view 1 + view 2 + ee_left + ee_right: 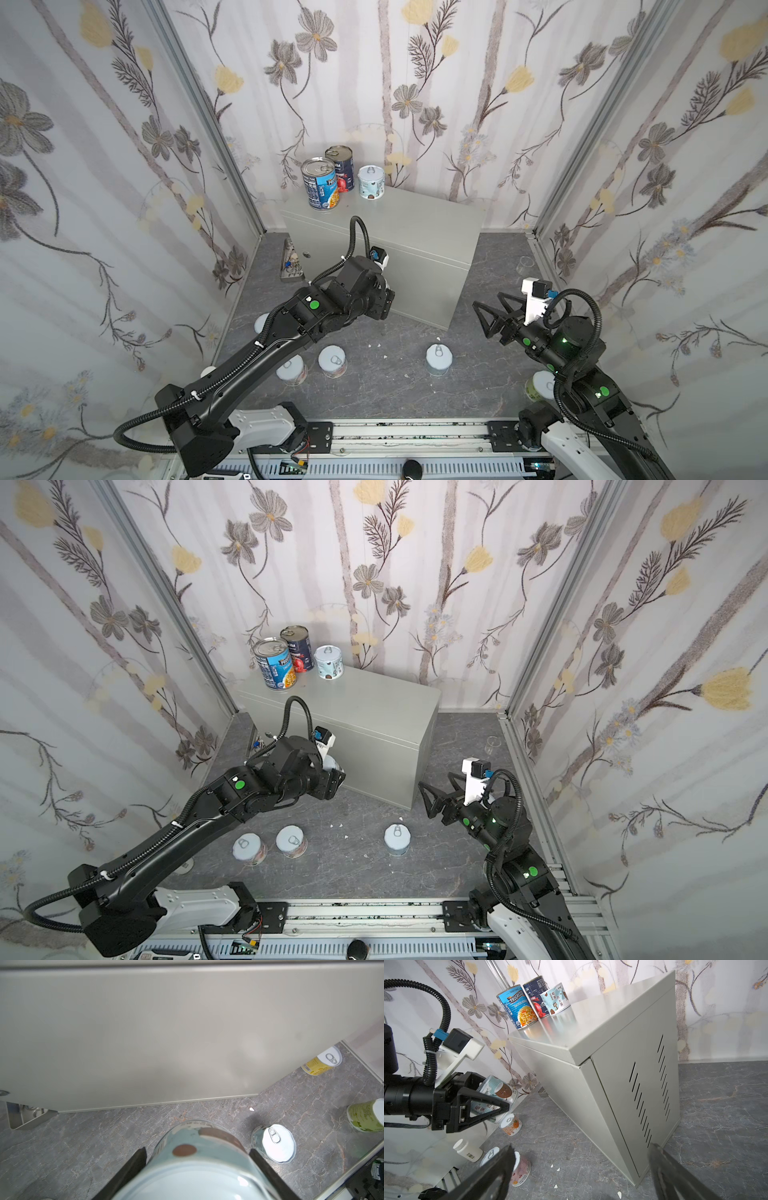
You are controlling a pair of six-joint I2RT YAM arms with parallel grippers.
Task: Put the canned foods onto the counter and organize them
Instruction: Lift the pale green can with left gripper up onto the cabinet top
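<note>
A: Report state of left gripper (197, 1151).
B: Pinched on short pale-blue can (197, 1169), one finger against each side of the label. Held tilted, clear of floor (395, 386), just in front of the front panel of counter (415, 224).
A: Report state of right gripper (486, 299).
B: Spread wide, gripping nothing. Positioned near the right end of counter, apart from it.
A: List cans on the counter top.
B: Three, upright, grouped at the far left corner: blue-label tall can (320, 185) in front, navy-red tall can (341, 166) close behind, short pale can (370, 182) just beside on the right.
A: List cans on floor.
B: In both top views, upright in front of counter: left floor can (248, 849), middle floor can (291, 840) just beside it, right floor can (397, 839) well apart. Also yellow-green can (540, 386), partly hidden behind the right arm.
</note>
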